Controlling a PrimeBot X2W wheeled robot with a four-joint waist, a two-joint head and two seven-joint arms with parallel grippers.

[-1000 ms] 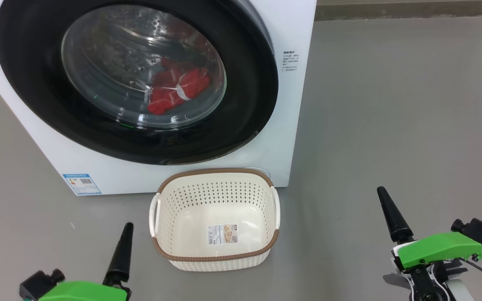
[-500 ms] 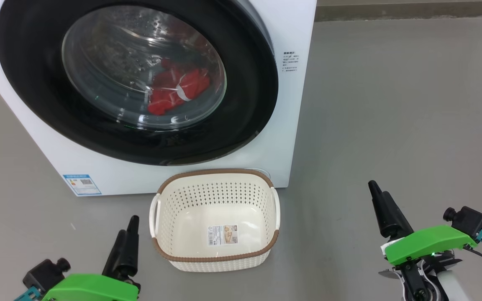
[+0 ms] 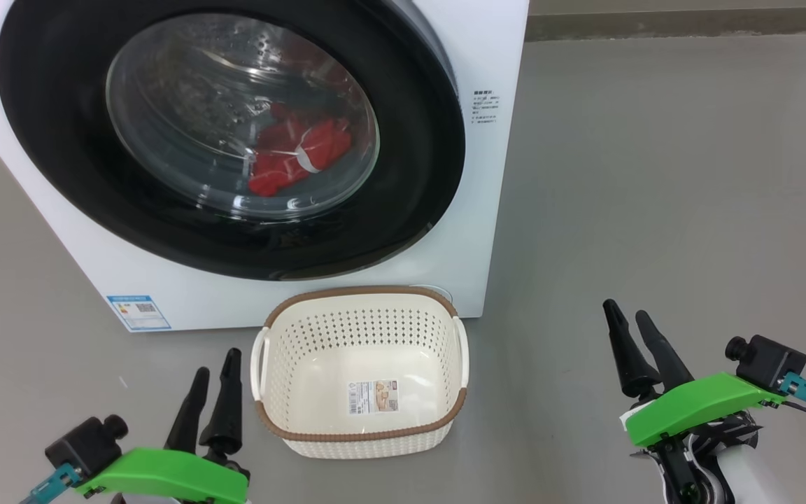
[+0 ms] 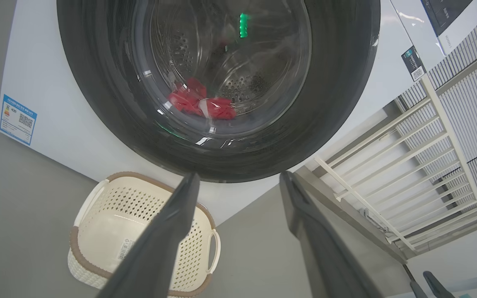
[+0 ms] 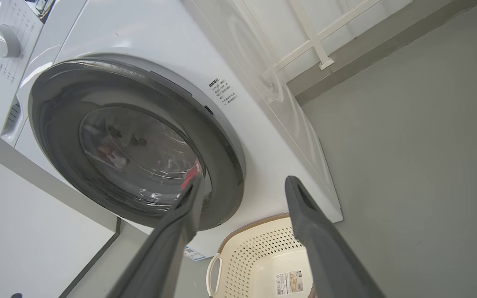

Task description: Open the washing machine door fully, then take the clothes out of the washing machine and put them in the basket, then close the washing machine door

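Observation:
The white washing machine (image 3: 487, 210) stands ahead of me. Its round black washing machine door (image 3: 417, 175) lies against the front, and I cannot tell whether it is latched. Behind the glass, the red clothes (image 3: 298, 154) lie in the drum. The empty cream basket (image 3: 361, 297) sits on the floor just below the door. To its left my left gripper (image 3: 216, 362) is open and holds nothing. My right gripper (image 3: 625, 310) is open and empty, well right of the basket. The left wrist view shows the left gripper (image 4: 238, 176) pointing at the door's lower edge, with the clothes (image 4: 189, 99) above.
A blue label (image 3: 138, 311) marks the machine's lower left corner. Bare grey floor (image 3: 655, 175) spreads to the right as far as a wall base (image 3: 655, 24). A white railing (image 4: 387, 165) stands beside the machine. A control knob (image 5: 4, 41) sits at the machine's top.
Both grippers have come forward toward the machine and turned, so that both fingers of each now show apart. The right one has drifted left. The door, clothes and basket stay put.

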